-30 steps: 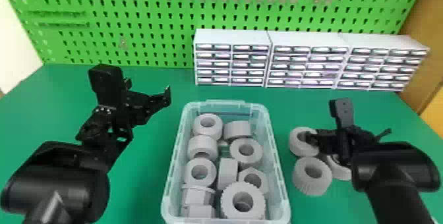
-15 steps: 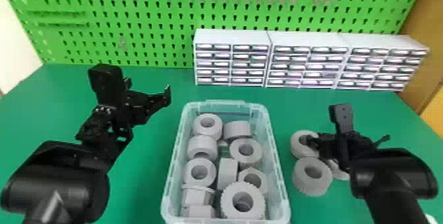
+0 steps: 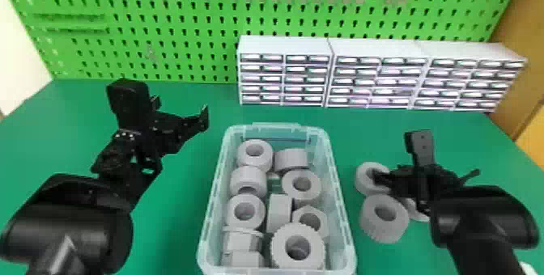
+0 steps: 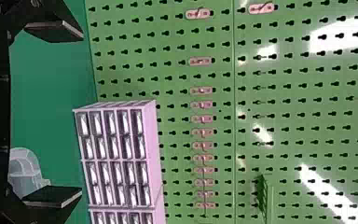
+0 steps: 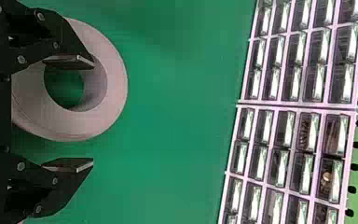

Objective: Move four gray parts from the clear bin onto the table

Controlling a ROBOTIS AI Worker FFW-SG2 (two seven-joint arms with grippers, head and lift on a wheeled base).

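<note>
Several gray parts (image 3: 300, 185) lie in the clear bin (image 3: 343, 229). To its right on the table are a gray ring (image 3: 362, 181), a toothed gray ring (image 3: 380, 227) and a third part (image 3: 421, 212), partly hidden by the right arm. My right gripper (image 3: 425, 177) is open among them. In the right wrist view one finger of the right gripper (image 5: 85, 113) overlaps a gray ring (image 5: 114, 88); the other is clear of it. Left of the bin, my left gripper (image 3: 180, 110) stands open with nothing between its fingers; the left wrist view also shows the left gripper (image 4: 67, 114) open.
White drawer cabinets (image 3: 283, 45) stand along the table's back edge, before a green pegboard (image 3: 182, 15). Green table surface (image 3: 170, 221) lies between the left arm and the bin. A cabinet (image 4: 156, 140) and a translucent bin corner (image 4: 23, 168) appear in the left wrist view.
My right arm and gripper have shifted slightly toward the head view's bottom edge, staying by the parts on the table. The left arm and the bin's contents have kept still.
</note>
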